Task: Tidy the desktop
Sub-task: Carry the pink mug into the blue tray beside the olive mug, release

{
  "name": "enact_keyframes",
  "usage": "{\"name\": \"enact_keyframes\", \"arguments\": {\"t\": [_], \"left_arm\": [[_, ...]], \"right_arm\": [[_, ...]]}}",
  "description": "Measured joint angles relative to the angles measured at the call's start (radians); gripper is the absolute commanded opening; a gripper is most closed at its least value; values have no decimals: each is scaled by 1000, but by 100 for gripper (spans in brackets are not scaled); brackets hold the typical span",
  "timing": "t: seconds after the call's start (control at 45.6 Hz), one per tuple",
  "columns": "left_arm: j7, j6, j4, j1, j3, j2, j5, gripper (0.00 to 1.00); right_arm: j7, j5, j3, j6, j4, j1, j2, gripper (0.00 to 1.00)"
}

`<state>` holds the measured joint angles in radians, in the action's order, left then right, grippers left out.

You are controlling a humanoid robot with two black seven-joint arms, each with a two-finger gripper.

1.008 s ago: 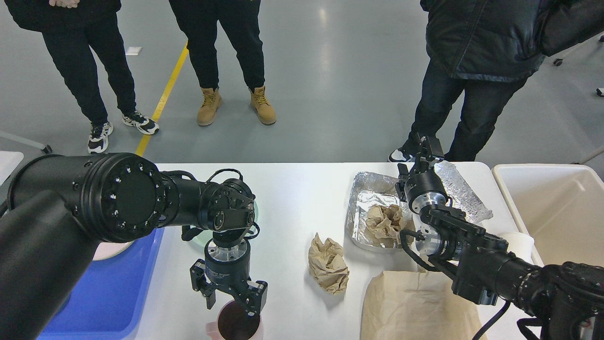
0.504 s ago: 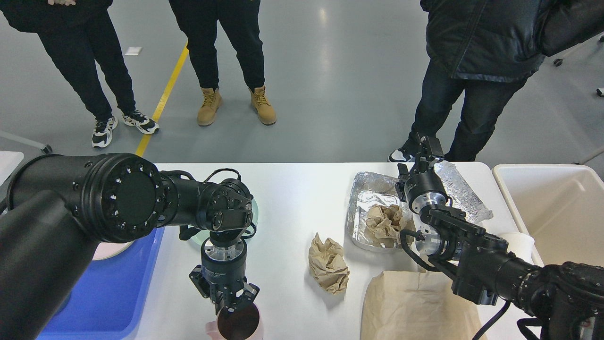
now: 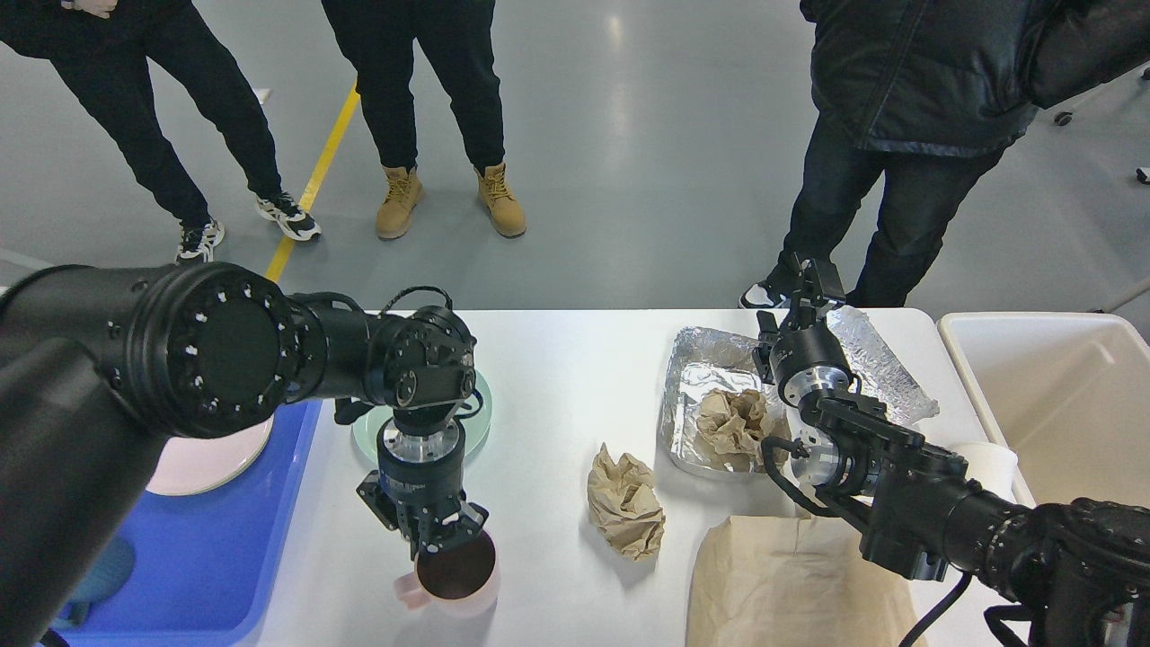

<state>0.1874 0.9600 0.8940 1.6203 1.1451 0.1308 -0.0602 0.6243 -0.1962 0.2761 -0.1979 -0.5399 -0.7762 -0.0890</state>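
The white desktop (image 3: 575, 377) fills the lower half of the head view. My left gripper (image 3: 437, 536) points down and is shut on the rim of a pink mug (image 3: 460, 580) with a dark inside, near the front edge. My right gripper (image 3: 813, 280) is at the table's back edge, beside a crumpled foil roll (image 3: 879, 361); its fingers are too dark to tell apart. A crumpled brown paper ball (image 3: 625, 503) lies mid-table. A foil tray (image 3: 692, 382) holds another crumpled paper (image 3: 732, 420).
A blue tray (image 3: 225, 557) with a pink plate (image 3: 211, 458) sits at the left. A pale green plate (image 3: 476, 418) lies under my left arm. A brown paper bag (image 3: 791, 584) lies front right. A cream bin (image 3: 1060, 395) stands at the right. People stand beyond the table.
My left gripper closed on the mug's rim, then moved back from the front edge with the mug, which now shows more fully. The right arm has not moved.
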Motion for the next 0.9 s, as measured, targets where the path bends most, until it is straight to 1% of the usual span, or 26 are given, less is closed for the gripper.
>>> {"name": "enact_keyframes", "arguments": {"t": [0.263, 0.394, 0.679, 0.789, 0.898], "left_arm": [[-6, 0, 4, 173, -11, -114, 2, 0], [-6, 0, 10, 230, -29, -179, 2, 0], [-7, 0, 14, 239, -29, -233, 2, 0], [-7, 0, 14, 231, -26, -311, 2, 0], [-5, 0, 14, 221, -23, -419, 0, 0]], "right_arm": [[0, 0, 0, 0, 0, 0, 0, 100], [0, 0, 0, 0, 0, 0, 0, 100], [0, 0, 0, 0, 0, 0, 0, 100], [0, 0, 0, 0, 0, 0, 0, 100], [0, 0, 0, 0, 0, 0, 0, 100]]}}
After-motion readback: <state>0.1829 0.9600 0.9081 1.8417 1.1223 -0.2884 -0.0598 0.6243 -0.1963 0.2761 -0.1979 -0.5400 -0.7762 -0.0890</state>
